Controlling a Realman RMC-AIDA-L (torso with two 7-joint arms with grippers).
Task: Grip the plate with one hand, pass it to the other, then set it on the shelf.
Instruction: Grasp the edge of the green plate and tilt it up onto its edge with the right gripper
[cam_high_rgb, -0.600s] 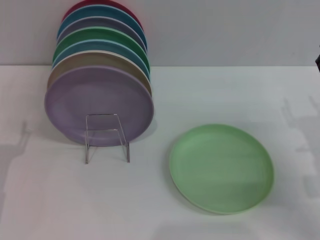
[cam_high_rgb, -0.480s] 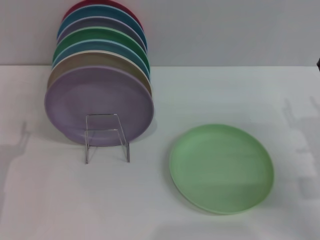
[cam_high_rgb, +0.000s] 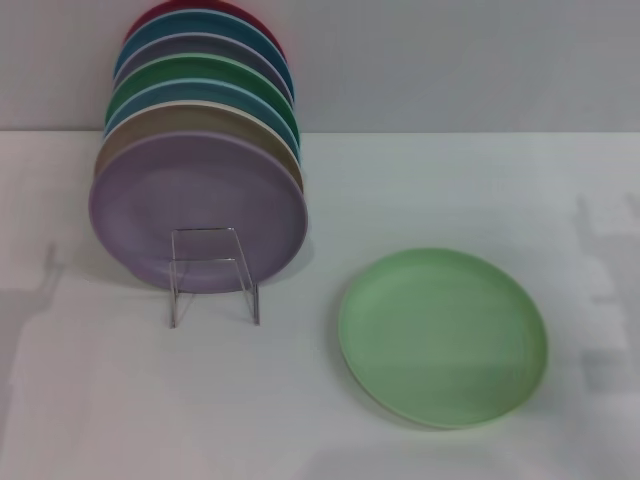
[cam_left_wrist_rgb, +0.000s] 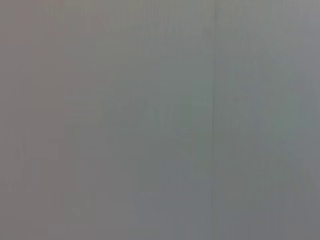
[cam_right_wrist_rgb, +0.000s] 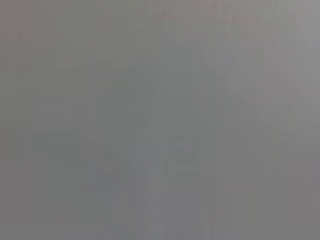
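**Right arm gone from view, plate untouched**

Head view: the light-green plate (cam_high_rgb: 442, 337) lies flat near the bench's front right; the wire shelf (cam_high_rgb: 213, 275) stands front left. A dark shape at the right edge earlier has withdrawn.

Wrist views: blank grey; neither gripper visible, left open, right part open. Grasp not begun.

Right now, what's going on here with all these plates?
Nothing is being handled at this moment. A light-green plate lies flat on the white table, untouched. To its left, a row of coloured plates stands on edge behind a small wire rack, a lilac plate foremost. Neither robot gripper is in view.
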